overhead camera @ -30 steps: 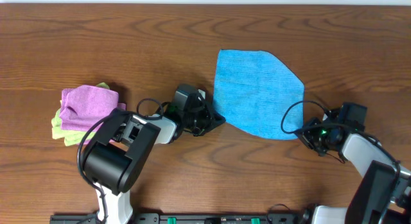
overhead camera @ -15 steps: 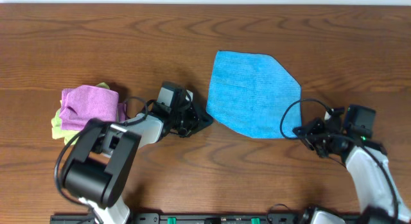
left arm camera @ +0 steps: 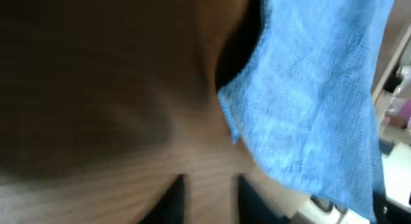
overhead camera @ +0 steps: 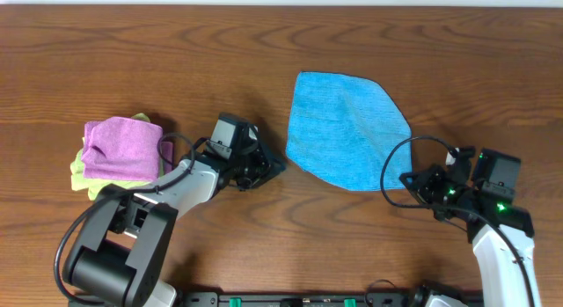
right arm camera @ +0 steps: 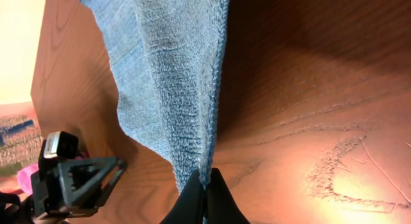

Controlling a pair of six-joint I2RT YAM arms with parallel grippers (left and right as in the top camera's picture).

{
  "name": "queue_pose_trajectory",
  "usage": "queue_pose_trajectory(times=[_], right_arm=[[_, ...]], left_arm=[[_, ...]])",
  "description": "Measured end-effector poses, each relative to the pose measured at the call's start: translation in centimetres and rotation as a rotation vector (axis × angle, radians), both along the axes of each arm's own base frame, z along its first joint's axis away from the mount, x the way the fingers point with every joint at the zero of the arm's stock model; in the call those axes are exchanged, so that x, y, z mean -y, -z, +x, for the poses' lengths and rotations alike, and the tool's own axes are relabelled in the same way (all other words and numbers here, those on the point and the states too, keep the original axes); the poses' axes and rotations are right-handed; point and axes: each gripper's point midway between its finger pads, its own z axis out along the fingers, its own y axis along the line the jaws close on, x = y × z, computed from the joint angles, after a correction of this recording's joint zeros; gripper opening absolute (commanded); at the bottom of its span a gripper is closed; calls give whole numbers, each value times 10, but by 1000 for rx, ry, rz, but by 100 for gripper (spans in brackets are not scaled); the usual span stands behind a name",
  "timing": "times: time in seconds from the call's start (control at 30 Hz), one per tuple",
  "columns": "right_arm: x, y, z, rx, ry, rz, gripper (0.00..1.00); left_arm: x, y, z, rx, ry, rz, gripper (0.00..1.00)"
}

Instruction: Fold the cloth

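Cloth [overhead camera: 347, 122] of nubby blue terry, one hemmed piece, lies, one corner lifted, right of centre on the wood-grain table [overhead camera: 132, 52]. My right gripper [right arm camera: 205, 179] pinches its near right corner. My left gripper [left arm camera: 209, 185], fingers parted and empty, sits beside its left corner. At left, one pink cloth [overhead camera: 123, 144] tops a yellow-green one [overhead camera: 79, 177].

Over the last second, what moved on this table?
The left tool backed away leftward from the cloth. It now sits open, clear of the cloth's edge. The right tool rose. It appears shut on the cloth's corner, and the cloth's right side pulled in slightly. The pink pile stayed put.
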Motion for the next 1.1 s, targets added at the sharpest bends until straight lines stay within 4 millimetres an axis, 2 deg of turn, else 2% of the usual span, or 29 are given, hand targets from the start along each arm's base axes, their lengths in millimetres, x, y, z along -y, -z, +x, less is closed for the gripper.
queue_pose_trajectory(times=[0.23,0.5,0.77,0.97,1.1], right_arm=[[0,0,0,-9,14,8,1],[-2,-1,0,-13,20,31,1],[-5,-3,0,-12,13,49,1],[-6,-3,0,-12,12,49,1],[-6,-3,0,-12,12,50,1]], left_arm=[[2,4,8,41,-55,65,52],[3,12,26,109,-111,101,53],[15,12,44,158,-130,34,52],[19,12,46,157,-137,22,52],[28,12,44,172,-118,17,51]])
